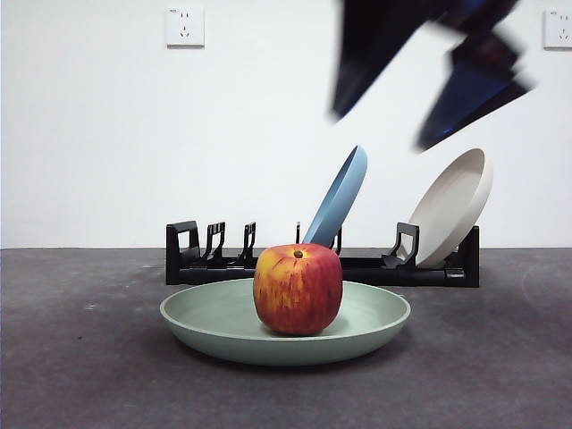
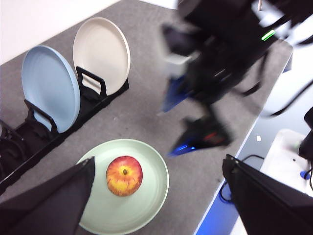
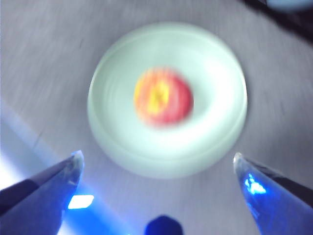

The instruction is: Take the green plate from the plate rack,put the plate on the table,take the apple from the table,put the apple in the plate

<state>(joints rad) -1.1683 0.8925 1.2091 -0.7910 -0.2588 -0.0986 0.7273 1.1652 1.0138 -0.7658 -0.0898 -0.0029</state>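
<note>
Looking at the apple sat mid green plate, we reckon job's done: both grippers spread wide, empty, so nothing gets knocked.

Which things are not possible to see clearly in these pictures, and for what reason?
- Right gripper: motion blur in the front view; top edge cuts off the arm.
- Apple and green plate: right wrist view blurred, no stem or streaks visible.
- Plate rack: left wrist edge cuts off one end.
- Left gripper: only its finger ends show, wide apart.
</note>
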